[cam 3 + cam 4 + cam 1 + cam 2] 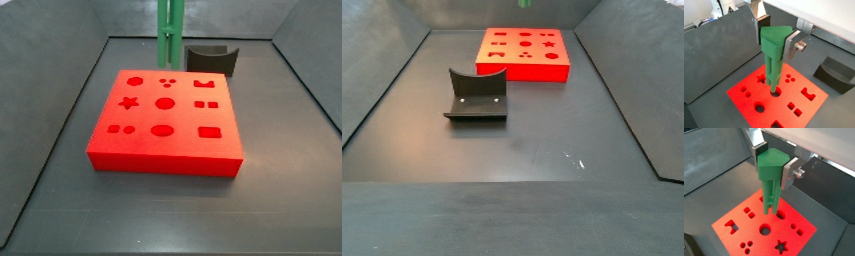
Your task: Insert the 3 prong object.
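Observation:
My gripper is shut on the thick top end of the 3 prong object, a long slim green bar that hangs upright below the silver fingers. It shows the same way in both wrist views, with the gripper on the bar. The bar's lower end is above the big red block with shaped holes, near a round hole and the cluster of three small holes. In a side view the bar stands over the far edge of the red block; the gripper is out of that view.
A dark grey curved block stands on the floor beside the red block. Grey walls enclose the floor on all sides. Only a green tip shows at one side view's edge.

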Available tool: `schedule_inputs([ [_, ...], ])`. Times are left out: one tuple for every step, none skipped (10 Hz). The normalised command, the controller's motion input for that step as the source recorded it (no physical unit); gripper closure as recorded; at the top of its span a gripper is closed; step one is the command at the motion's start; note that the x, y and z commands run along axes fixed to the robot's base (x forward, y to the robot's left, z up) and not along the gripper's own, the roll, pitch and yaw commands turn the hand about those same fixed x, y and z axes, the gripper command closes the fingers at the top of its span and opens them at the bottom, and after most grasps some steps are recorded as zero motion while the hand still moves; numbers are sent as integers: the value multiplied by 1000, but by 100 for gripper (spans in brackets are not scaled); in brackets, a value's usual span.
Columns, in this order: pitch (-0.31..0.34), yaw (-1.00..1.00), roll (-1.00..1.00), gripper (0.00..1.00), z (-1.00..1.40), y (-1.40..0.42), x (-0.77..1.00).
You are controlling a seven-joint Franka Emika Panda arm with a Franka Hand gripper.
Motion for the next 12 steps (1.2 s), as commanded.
schedule_inputs([
  [0, -94, 63, 100, -246, 289, 0],
  [0, -483, 41, 100, -537, 557, 0],
  [0, -594, 0, 100, -537, 471, 40],
  [-3, -709, 0, 100, -514, 371, 91],
  [-39, -906, 0, 100, -297, 126, 266],
  [-64, -986, -6, 100, -140, 89, 149],
  [-54, -1000, -4, 100, -9, 23, 69],
  [-24, -1000, 0, 100, 0, 0, 11],
  [-13, -1000, 0, 100, 0, 0, 6],
  [-34, -994, -4, 100, 0, 46, 74],
  [-121, -749, -136, 100, -114, 209, 220],
  [-179, -606, -170, 100, -186, 331, 220],
])
